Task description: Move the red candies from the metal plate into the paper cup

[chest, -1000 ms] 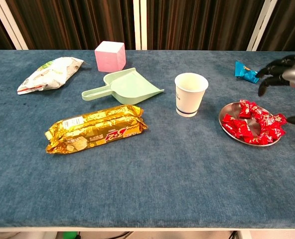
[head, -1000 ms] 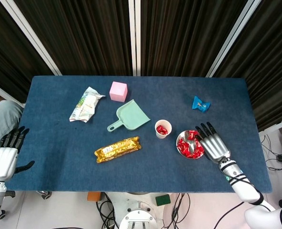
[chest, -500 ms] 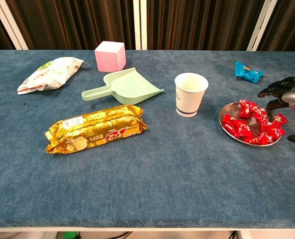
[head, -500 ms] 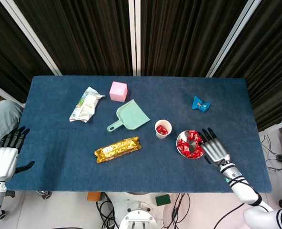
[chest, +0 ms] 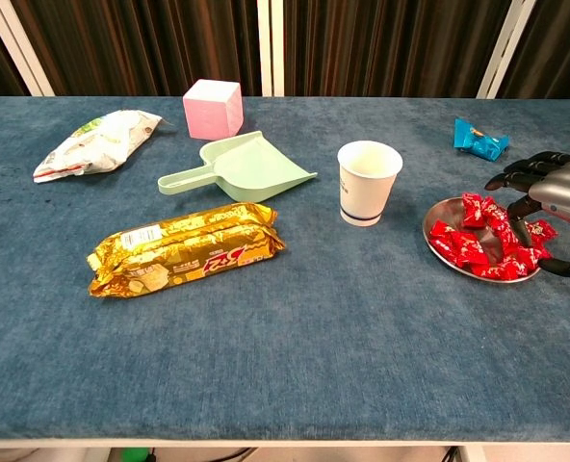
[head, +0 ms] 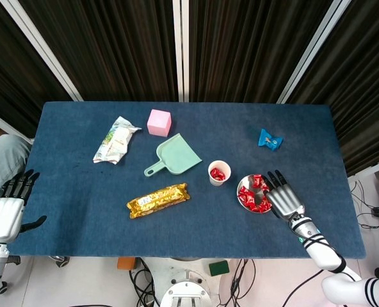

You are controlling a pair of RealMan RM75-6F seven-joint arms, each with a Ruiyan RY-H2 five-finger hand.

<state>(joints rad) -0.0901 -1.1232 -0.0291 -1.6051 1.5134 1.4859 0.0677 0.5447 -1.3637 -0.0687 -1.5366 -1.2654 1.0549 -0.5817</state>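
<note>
Right robot hand (head: 283,199), fingers curled and closing, reaches down at the metal plate's (head: 243,186) right rim over the red candies (head: 256,194); paper cup (head: 218,173) stands just left; left robot hand (head: 6,208) open off-table.

— Where does the head view sit?
— High above, looking almost straight down; the whole blue table (head: 80,185) fills mid-frame, dark curtains (head: 241,45) along the top.
— And the chest view?
— Lower and close, well above the table, facing down across the tabletop toward those curtains.
— What do they share?
— The paper cup (chest: 369,182) and metal plate (chest: 441,248), right of centre in both.
</note>
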